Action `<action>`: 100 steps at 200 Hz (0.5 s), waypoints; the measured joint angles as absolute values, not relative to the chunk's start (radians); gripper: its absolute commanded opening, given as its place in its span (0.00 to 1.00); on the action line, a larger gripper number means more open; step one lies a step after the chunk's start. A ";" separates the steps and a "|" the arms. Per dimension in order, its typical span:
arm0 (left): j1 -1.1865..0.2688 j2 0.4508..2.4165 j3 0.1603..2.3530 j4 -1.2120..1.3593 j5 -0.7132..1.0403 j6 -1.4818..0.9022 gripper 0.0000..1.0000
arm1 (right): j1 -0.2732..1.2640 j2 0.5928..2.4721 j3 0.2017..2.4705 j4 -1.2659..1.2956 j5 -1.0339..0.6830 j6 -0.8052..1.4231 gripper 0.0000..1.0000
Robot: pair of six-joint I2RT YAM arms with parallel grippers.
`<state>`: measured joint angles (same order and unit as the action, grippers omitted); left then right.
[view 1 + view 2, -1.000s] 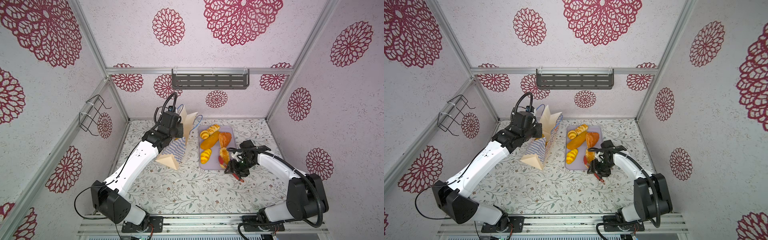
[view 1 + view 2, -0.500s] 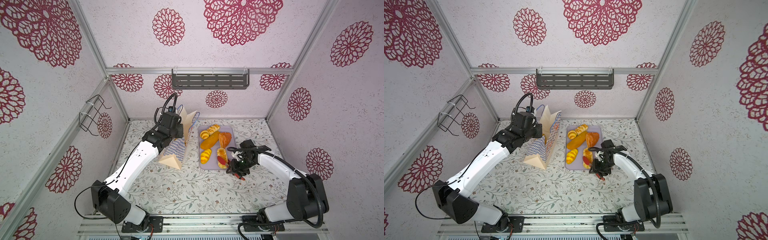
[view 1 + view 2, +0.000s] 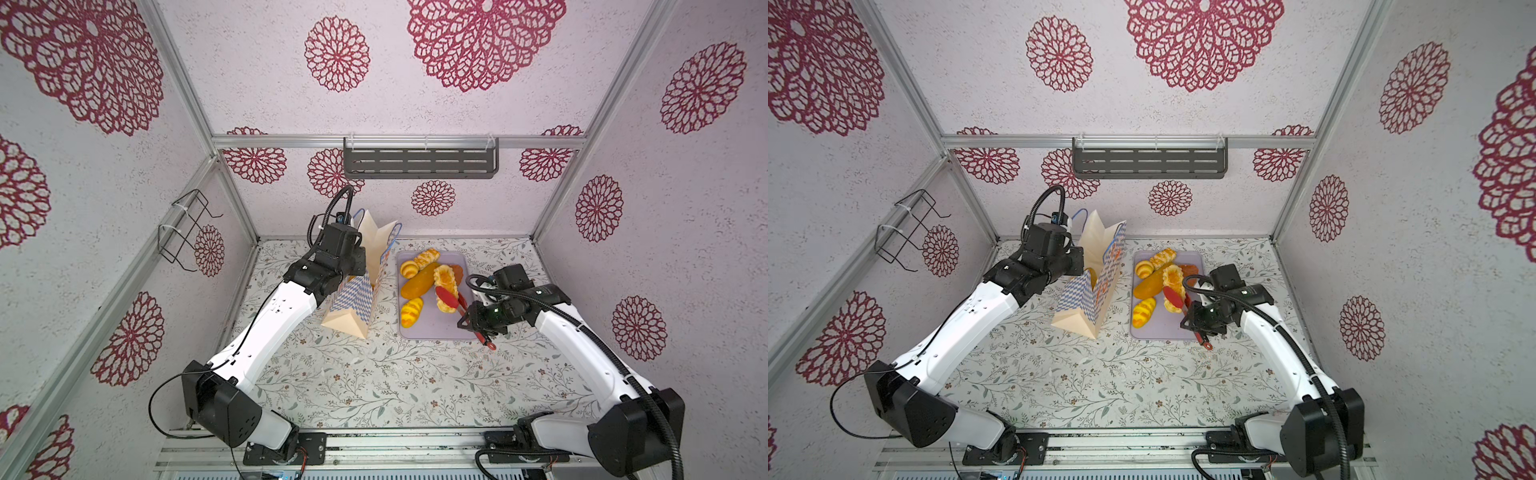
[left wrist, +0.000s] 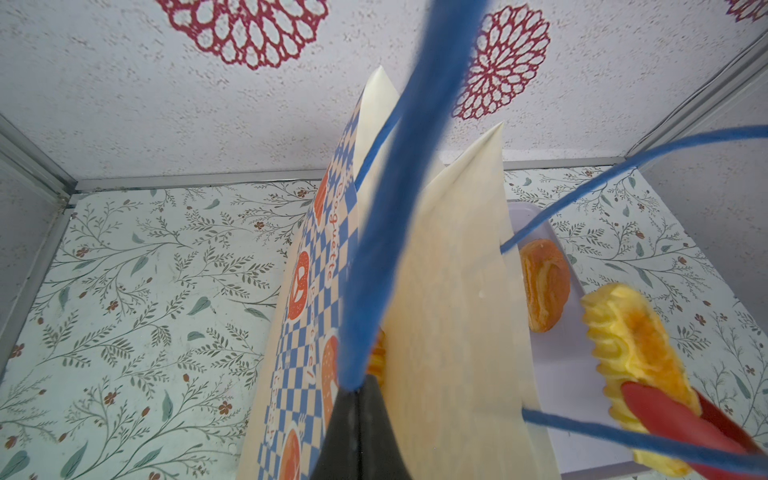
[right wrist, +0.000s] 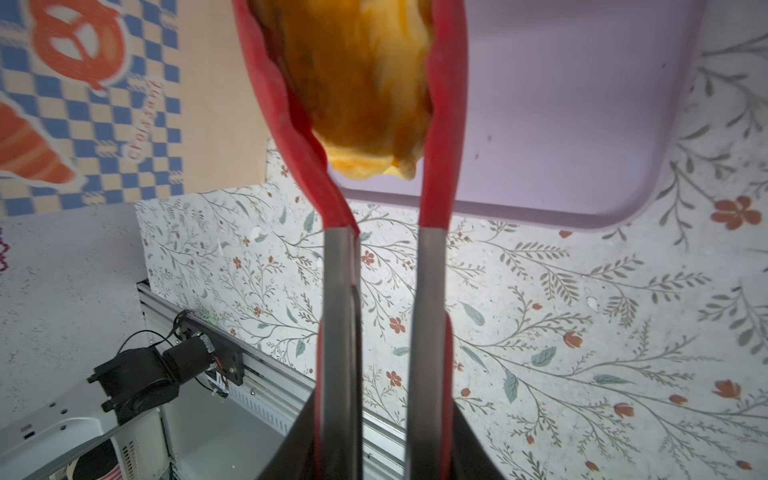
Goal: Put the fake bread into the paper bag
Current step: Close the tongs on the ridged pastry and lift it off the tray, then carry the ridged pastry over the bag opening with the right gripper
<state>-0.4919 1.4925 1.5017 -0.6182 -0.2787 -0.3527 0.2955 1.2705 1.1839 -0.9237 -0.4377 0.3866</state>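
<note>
The ruffled yellow pastry is clamped over the lilac tray, right of centre, in red tongs squeezed by the right end effector. The paper bag, left of it, is held by its blue cord handle in the closed left end effector. The transfer is judged begun; a carry over the bag mouth and a release are called for next.

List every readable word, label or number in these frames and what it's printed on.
"Baguette": orange script on the paper bag, left wrist view.
"Croissant": same bag, beside its croissant drawing, right wrist view; slightly blurred.
More orange script lower on the bag, left wrist view: partly behind the blue cord handle, not readable.
In both top views the bag's print is too small to read.
No other text found.
</note>
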 measured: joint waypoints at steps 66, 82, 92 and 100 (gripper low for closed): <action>-0.492 1.493 1.511 -0.622 -0.281 -0.353 0.00 | 0.314 1.313 1.527 -0.862 -0.450 0.454 0.36; -0.492 1.493 1.523 -0.626 -0.282 -0.352 0.00 | 0.336 1.356 1.612 -0.826 -0.451 0.476 0.36; -0.492 1.493 1.533 -0.629 -0.285 -0.352 0.00 | 0.353 1.386 1.662 -0.800 -0.454 0.492 0.36; -0.492 1.493 1.540 -0.631 -0.287 -0.352 0.00 | 0.371 1.414 1.701 -0.778 -0.457 0.501 0.36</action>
